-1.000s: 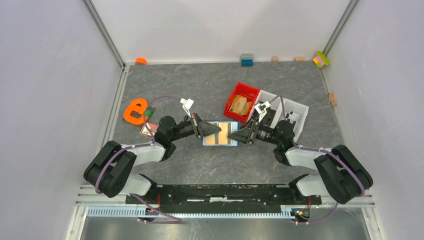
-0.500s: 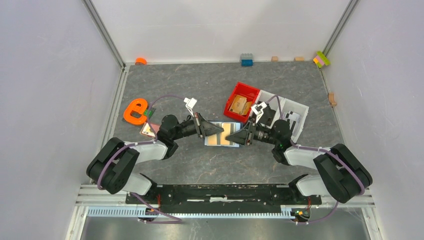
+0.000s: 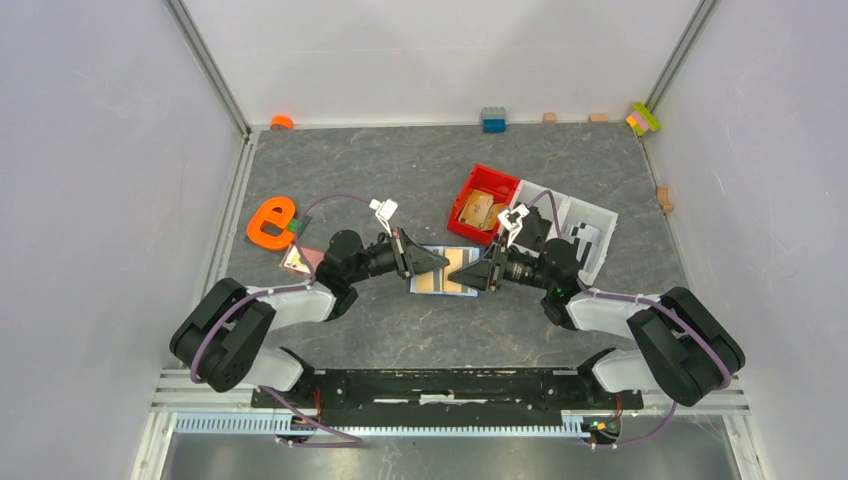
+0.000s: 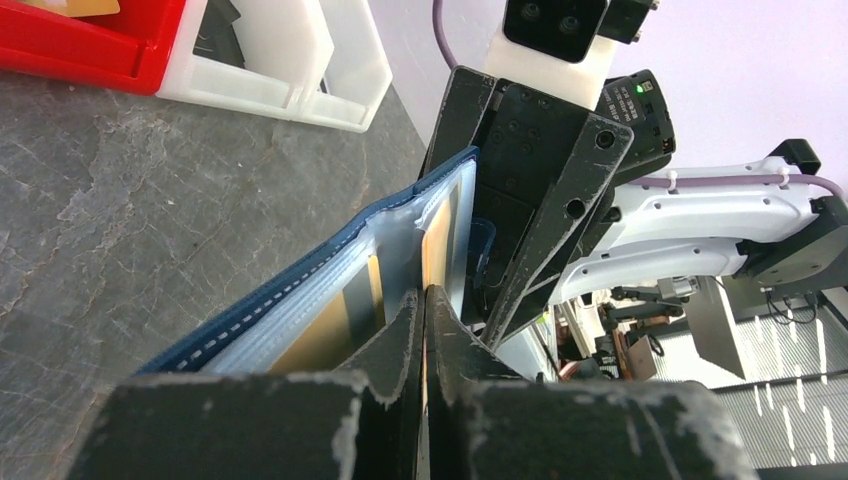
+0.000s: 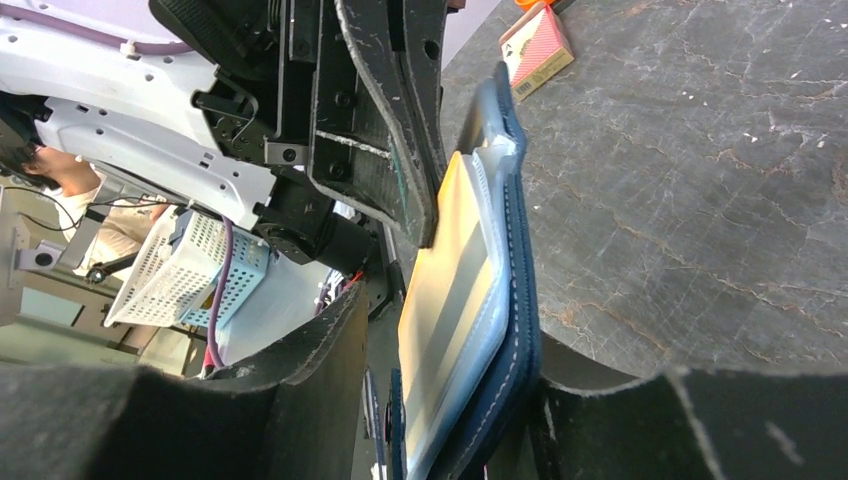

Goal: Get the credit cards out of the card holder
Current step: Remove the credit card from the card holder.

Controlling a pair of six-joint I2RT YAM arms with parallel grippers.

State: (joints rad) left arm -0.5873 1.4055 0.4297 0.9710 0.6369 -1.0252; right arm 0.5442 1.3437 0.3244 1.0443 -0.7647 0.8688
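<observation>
The navy card holder (image 3: pixel 445 284) lies open between the two arms, its light blue pockets holding tan credit cards (image 3: pixel 432 284). In the left wrist view the holder (image 4: pixel 300 290) is tilted up off the table. My left gripper (image 3: pixel 441 262) is shut (image 4: pixel 423 292) on the thin edge of one card (image 4: pixel 437 245) that is still in its pocket. My right gripper (image 3: pixel 453 277) straddles the holder's other end (image 5: pixel 455 340). One finger lies against the navy outside (image 5: pixel 515 330). A gap shows between the other finger and the cards (image 5: pixel 445 270).
A red tray (image 3: pixel 470 186) with tan cards and a white tray (image 3: pixel 600 213) stand just behind my right arm. An orange letter "e" (image 3: pixel 270 222) and a small pink-red piece (image 3: pixel 296 260) lie left of my left arm. Small bricks line the back wall.
Both grippers have closed in on the card holder from either side. The holder has shifted slightly right and tilted up. My left gripper now pinches a card edge.
</observation>
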